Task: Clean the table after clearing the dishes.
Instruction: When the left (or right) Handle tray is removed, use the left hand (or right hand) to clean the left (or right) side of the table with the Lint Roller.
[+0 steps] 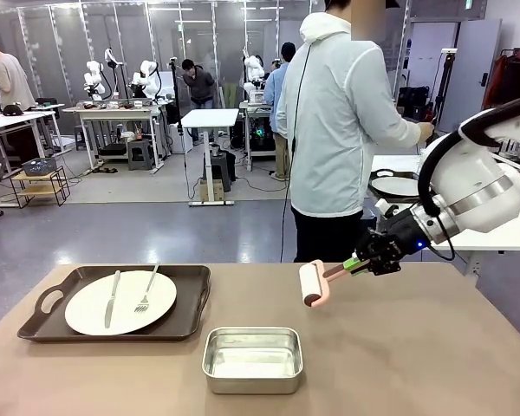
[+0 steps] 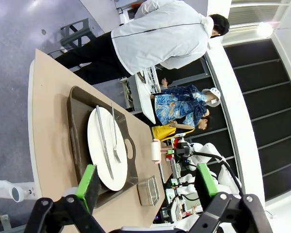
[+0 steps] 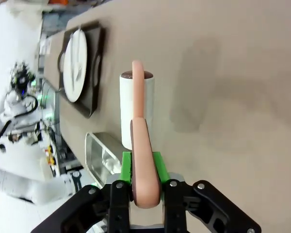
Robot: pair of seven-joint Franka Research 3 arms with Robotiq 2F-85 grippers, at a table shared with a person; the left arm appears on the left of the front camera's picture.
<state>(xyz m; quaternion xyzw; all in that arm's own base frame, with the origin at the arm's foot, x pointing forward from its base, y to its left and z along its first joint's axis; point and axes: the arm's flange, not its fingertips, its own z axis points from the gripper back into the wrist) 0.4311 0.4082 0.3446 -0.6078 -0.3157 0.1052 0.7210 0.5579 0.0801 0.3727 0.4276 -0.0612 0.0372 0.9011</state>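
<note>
Small rectangular steel pan [image 1: 252, 359] up front, pink-handled white lint roller [image 1: 313, 283] clamped at right

Front view: pan on the near middle of the large matte brown-beige table [image 1: 433, 347]. Left of it, dark brown handled tray [image 1: 193, 299] bearing a round white plate [image 1: 87, 308], silver knife [image 1: 112, 299] and fork [image 1: 146, 292] side by side on the plate. Right gripper [image 1: 357, 263] in from the right, jaws clenched on the lint roller's handle, roll end over the table's far half, right of the tray; touching the top or not, cannot tell. Person in a white jacket [image 1: 342, 130] at the far side, turned toward a white-topped table [image 1: 383, 162], second dark tray [image 1: 377, 176] with a second white plate [image 1: 399, 186] on it.

Left wrist view: left gripper [image 2: 148, 183] high over the table, jaws spread wide, nothing between the green pads [image 2: 89, 187]. Beyond them the tray, plate, knife and fork, the pan just beside the tray, the lint roller farther off.

Right wrist view: jaws tight on the pink handle, a green pad at either side. White roll pointing away, soft shadow on the table beside it. Pan to one side, tray and plate beyond.
</note>
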